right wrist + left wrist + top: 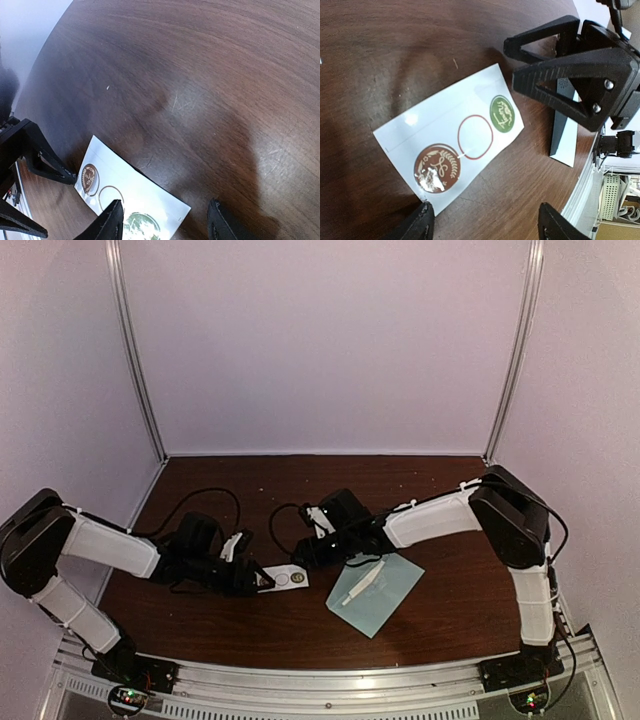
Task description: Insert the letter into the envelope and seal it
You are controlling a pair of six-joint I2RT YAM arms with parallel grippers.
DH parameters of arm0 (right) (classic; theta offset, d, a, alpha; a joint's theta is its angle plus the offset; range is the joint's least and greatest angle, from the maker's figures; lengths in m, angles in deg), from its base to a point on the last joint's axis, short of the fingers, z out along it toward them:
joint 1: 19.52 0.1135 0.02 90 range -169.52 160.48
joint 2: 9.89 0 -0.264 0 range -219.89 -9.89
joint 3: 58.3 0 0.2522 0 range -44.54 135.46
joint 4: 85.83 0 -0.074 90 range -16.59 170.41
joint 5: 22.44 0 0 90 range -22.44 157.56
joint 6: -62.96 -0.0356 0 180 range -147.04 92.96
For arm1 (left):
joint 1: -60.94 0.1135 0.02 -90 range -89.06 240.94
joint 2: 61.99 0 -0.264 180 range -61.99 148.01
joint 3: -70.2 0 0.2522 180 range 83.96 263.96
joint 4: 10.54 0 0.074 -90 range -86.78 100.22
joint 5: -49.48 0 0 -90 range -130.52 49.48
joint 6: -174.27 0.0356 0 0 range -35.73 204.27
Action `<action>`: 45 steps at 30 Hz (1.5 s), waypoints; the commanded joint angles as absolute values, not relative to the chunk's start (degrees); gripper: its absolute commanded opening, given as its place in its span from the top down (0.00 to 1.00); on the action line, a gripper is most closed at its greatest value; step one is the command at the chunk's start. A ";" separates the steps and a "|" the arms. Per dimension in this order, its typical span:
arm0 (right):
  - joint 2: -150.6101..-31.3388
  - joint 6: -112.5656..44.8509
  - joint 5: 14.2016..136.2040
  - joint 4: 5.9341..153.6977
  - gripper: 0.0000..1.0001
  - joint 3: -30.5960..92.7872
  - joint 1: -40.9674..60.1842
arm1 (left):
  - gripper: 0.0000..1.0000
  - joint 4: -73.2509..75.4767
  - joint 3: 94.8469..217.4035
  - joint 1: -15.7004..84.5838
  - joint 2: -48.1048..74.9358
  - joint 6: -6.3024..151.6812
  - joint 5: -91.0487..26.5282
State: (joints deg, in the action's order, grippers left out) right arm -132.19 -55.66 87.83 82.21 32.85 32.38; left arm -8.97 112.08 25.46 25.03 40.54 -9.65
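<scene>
Table point(200, 625): dark brown wood, pale walls on the left, right and far sides.
Envelope point(390, 592): pale teal-blue, flat on the table right of centre, turned at an angle, one corner towards the near edge; below the right arm's wrist in the top view; touched by neither gripper.
White strip point(362, 583): narrow, lying slantwise on the envelope's upper face.
Sticker sheet point(440, 120): white rectangle, flat on the table at centre, just left of the envelope and apart from it.
Brown sticker point(436, 168): round, pale leafy design, at the sheet's left end.
Red ring point(475, 137): bare outlined circle in the middle of the sheet.
Green sticker point(503, 113): round, smaller, at the end nearest the envelope.
Left gripper point(262, 580): reaching in from the left, low at the sheet's left end; fingers spread wide, nothing pinched between them; contact with the sheet impossible to tell.
Right gripper point(298, 558): reaching in from the right, low over the sheet's right end by the green sticker; fingers apart, gripping nothing.
Gap between the grippers: small, tips facing each other across the sheet, not touching.
</scene>
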 commanded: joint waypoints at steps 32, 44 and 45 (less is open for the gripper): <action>-134.78 -64.29 96.05 79.18 0.57 40.81 37.00 | 0.71 -3.62 116.78 28.25 26.61 42.17 -17.95; -139.66 -65.76 97.53 79.79 0.65 43.85 37.04 | 0.88 -4.09 117.18 28.25 28.75 42.80 -18.29; -139.89 -65.92 97.55 79.81 0.66 43.94 37.05 | 0.89 -4.22 117.18 28.25 29.03 42.81 -18.25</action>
